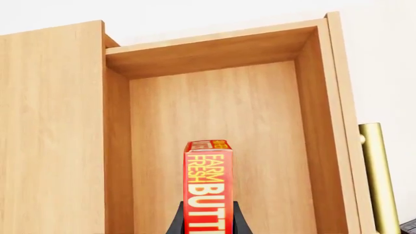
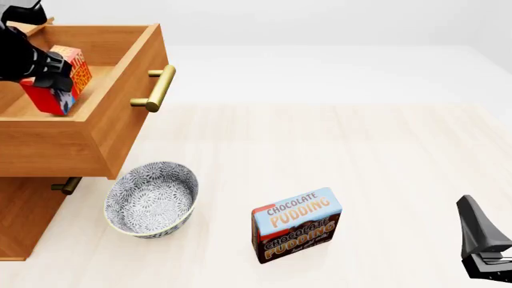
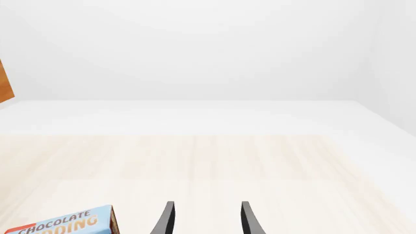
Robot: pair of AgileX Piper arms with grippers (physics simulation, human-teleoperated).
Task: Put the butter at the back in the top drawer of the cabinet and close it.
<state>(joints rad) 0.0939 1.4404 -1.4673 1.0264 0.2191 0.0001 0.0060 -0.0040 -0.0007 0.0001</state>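
Observation:
The butter [image 2: 64, 81] is a small red box with an orange-yellow label, held inside the pulled-out top drawer [image 2: 104, 129] of the wooden cabinet [image 2: 24, 216]. My left gripper [image 2: 50, 72] is shut on it, just above the drawer floor. The left wrist view shows the butter [image 1: 208, 187] upright between the black fingers [image 1: 176, 222], with the drawer's bare wooden floor [image 1: 260, 126] beyond. At the front right edge of the table my right gripper [image 2: 484, 255] is open and holds nothing; its fingertips [image 3: 167, 217] show over bare table.
A grey patterned bowl [image 2: 152, 198] stands in front of the cabinet, below the open drawer. A blue-and-brown Chocolate Pudding box [image 2: 296, 225] stands mid-table and shows as a corner [image 3: 65, 224] in the right wrist view. The drawer's brass handle [image 2: 158, 89] juts right.

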